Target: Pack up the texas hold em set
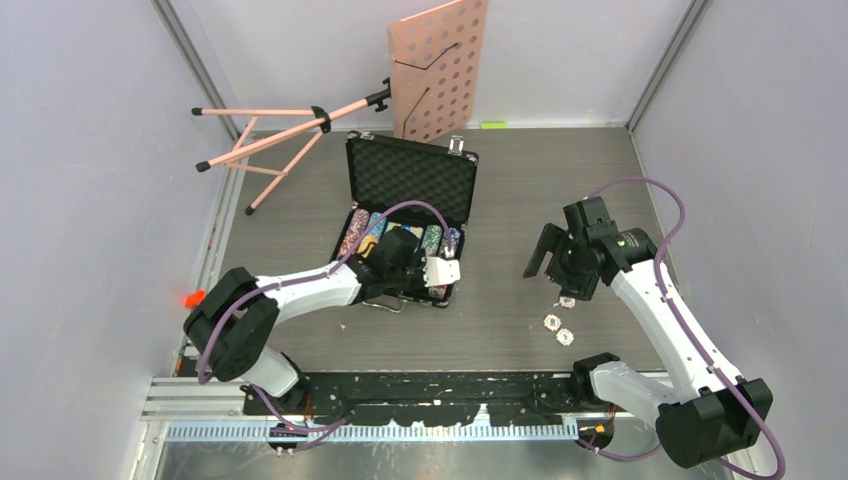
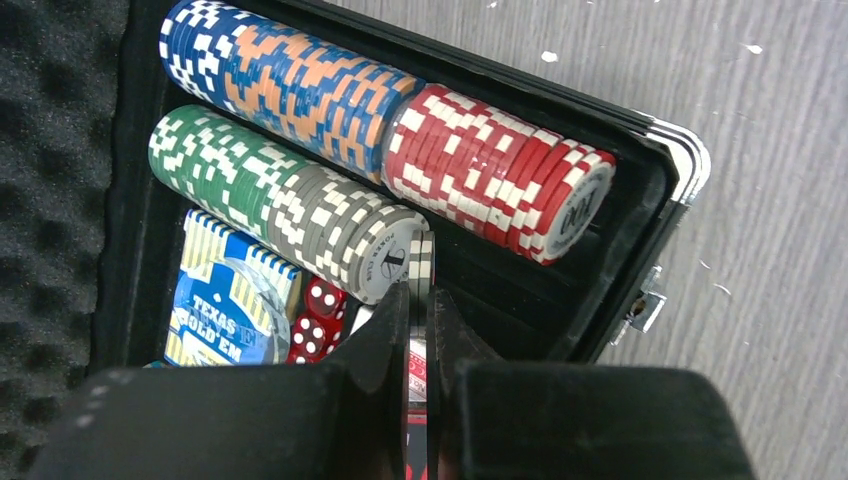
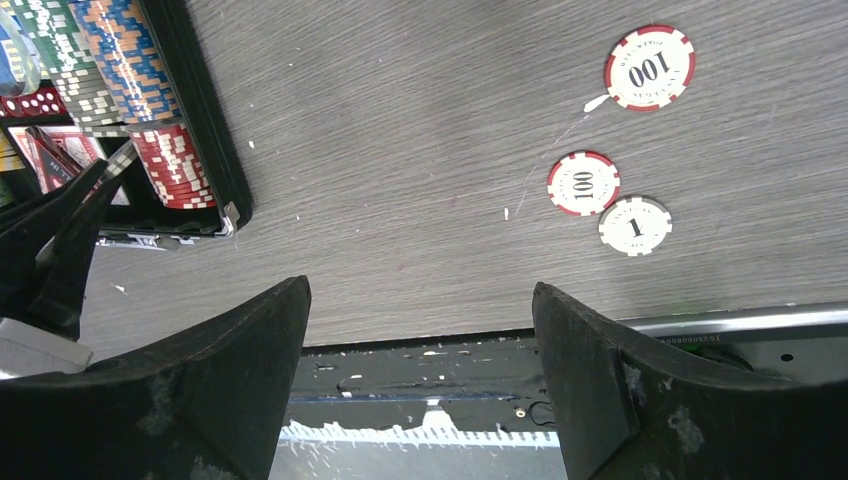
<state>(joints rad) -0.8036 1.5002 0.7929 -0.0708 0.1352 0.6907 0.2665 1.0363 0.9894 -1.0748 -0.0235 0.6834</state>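
The black case [image 1: 410, 172] lies open at mid-table, its lid tipped back. Inside are rows of blue and orange chips [image 2: 290, 85], red chips [image 2: 490, 170] and green and grey chips [image 2: 270, 195], beside red dice [image 2: 315, 320] and a Texas Hold'em deck [image 2: 225, 310]. My left gripper [image 2: 420, 290] [image 1: 398, 255] hangs over the case's near end, shut on a grey-and-white striped chip [image 2: 421, 258] held on edge next to the grey row. My right gripper [image 3: 420, 290] [image 1: 566, 290] hovers open above the table with nothing between its fingers. Three loose chips [image 3: 649, 67] [image 3: 583, 183] [image 3: 634, 225] lie flat on the table beyond it.
A pink perforated music stand [image 1: 440, 65] stands behind the case, its tripod legs [image 1: 270, 140] lying across the back left. The case's metal corner and latch [image 2: 650, 300] sit right of the left fingers. The black mounting rail [image 3: 430, 370] runs along the near table edge.
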